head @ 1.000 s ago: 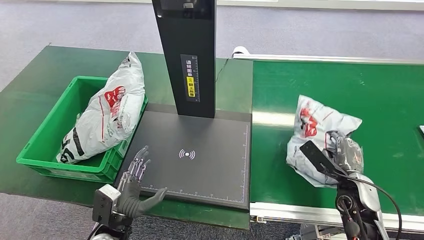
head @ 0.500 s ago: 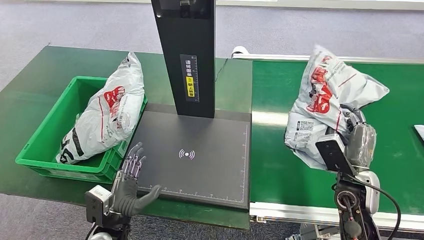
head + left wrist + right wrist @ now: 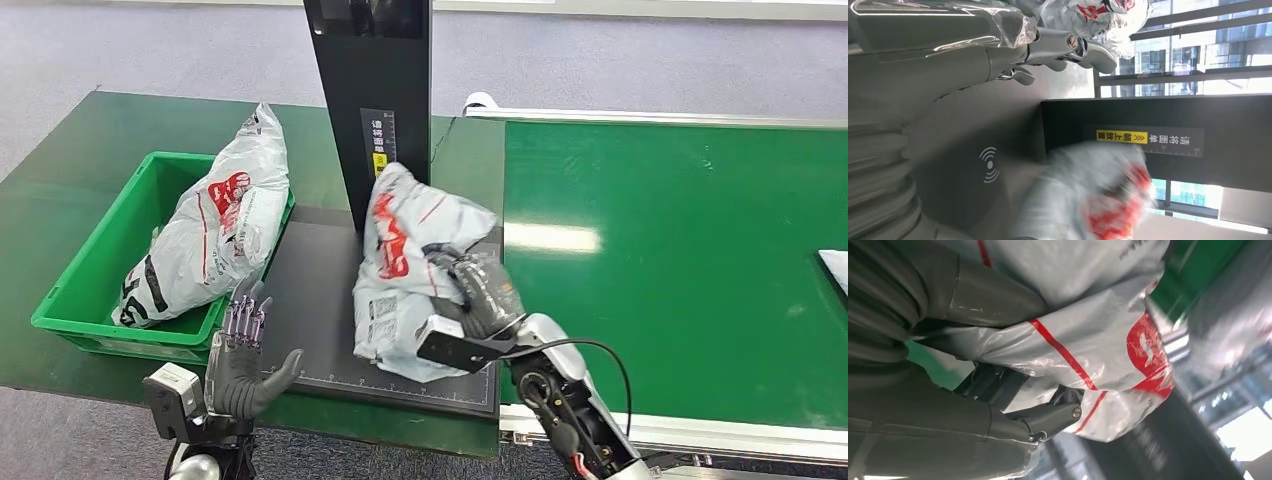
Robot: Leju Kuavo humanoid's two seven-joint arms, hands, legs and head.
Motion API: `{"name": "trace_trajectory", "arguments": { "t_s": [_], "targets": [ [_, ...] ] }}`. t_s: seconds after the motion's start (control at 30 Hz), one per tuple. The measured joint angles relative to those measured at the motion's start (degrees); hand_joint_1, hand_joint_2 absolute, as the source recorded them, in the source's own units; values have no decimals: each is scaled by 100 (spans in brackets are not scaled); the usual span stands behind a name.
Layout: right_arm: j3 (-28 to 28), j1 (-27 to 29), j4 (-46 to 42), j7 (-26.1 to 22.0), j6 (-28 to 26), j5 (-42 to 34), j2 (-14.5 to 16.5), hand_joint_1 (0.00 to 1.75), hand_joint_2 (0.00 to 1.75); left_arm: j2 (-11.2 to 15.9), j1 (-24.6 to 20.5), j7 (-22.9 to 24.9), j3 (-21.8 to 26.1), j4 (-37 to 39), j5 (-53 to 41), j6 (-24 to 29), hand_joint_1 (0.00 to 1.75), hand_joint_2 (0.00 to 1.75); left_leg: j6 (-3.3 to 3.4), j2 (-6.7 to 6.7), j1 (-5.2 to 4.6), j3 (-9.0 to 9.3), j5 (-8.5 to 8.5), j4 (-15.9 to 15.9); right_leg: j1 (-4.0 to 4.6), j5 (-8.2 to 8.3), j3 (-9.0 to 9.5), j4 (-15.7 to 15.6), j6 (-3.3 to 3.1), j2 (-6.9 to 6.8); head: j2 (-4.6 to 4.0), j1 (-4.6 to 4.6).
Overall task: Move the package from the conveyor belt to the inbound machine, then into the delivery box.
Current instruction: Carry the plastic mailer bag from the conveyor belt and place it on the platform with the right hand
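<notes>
A white plastic package (image 3: 405, 265) with red print hangs over the right part of the black inbound machine's scan plate (image 3: 320, 300). My right hand (image 3: 480, 290) grips it from its right side. In the right wrist view the package (image 3: 1083, 335) is wrapped over my fingers (image 3: 1043, 420). The left wrist view catches it blurred (image 3: 1088, 200) in front of the machine's black column (image 3: 1158, 140). My left hand (image 3: 240, 350) hovers with fingers spread at the plate's near left corner, holding nothing. The green delivery box (image 3: 90, 270) sits left of the machine.
A second white package (image 3: 215, 225) lies in the green box and leans over its right rim. The machine's black column (image 3: 375, 110) rises behind the plate. The green conveyor belt (image 3: 680, 260) stretches to the right, with a white item (image 3: 835, 268) at its far right edge.
My right hand lifted the package off the conveyor belt and swung it left over the scan plate. My left hand drifted slightly left and up.
</notes>
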Motion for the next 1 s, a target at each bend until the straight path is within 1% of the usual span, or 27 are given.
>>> {"name": "trace_trajectory", "arguments": {
  "t_s": [0.07, 0.17, 0.33, 0.43, 0.47, 0.57, 0.6, 0.73, 0.87, 1.0],
  "targets": [
    [234, -36, 202, -12, 19, -26, 54, 175, 175, 1, 1, 0, 0, -2, 0, 5, 0, 175, 0, -3, -1, -5, 0, 0, -1, 0, -1, -1, 0, -3, 0, 0],
    [429, -111, 404, 19, 29, 2, 87, 175, 175, 1, 1, 5, 0, -2, 13, 2, 0, 175, 1, -4, -3, -6, -1, 1, -5, 0, -2, -2, 1, -3, 0, 2],
    [824, -141, 722, 486, 4, 348, 205, 175, 175, -10, -51, 83, -13, 0, 46, -110, 0, 175, 1, -4, -3, 0, -1, 2, -5, 0, -2, -3, 0, -2, 0, 0],
    [945, -96, 914, 499, 98, 165, 271, 175, 175, -28, -83, 101, -34, 15, 43, -126, 0, 175, 1, -3, -1, 1, -1, 2, -2, 0, -3, -3, 0, -1, 0, 0],
    [952, -85, 964, 445, 172, 59, 278, 171, 175, -32, -95, 103, -44, 25, 42, -129, 0, 175, 1, -2, -1, 2, -1, 2, -1, 0, -3, -3, 0, 0, 0, 0],
    [951, -47, 1054, 246, 323, -236, 280, 40, 175, -41, -134, 109, -64, 61, 42, -146, 0, 175, 0, 1, -1, 3, -1, 2, -1, 0, -3, -3, 0, 2, 0, 1],
    [941, -27, 1063, 169, 333, -343, 276, 0, 175, -43, -140, 110, -66, 68, 42, -152, 0, 175, 0, 2, -1, 3, -1, 2, -1, 0, -3, -3, 0, 2, 0, 1],
    [777, 174, 923, -305, 412, -1038, 261, 0, 175, -43, -143, 113, -66, 72, 42, -180, 0, 175, 0, 1, -1, 3, -1, 2, -1, 0, -3, -3, 0, 2, 0, 1],
    [442, 473, 527, -738, 478, -1732, 266, 0, 175, -42, -159, 97, -92, 96, -9, -176, 0, 175, 0, 0, -1, 1, -2, 2, -1, 0, -4, -3, 0, 2, 0, 1],
    [189, 641, 214, -879, 456, -1896, 273, 0, 175, -44, -166, 79, -122, 126, -67, -167, 0, 175, 0, 5, -1, 2, -2, 2, -1, 0, -4, -3, 0, 4, 0, 0]
  ]
}}
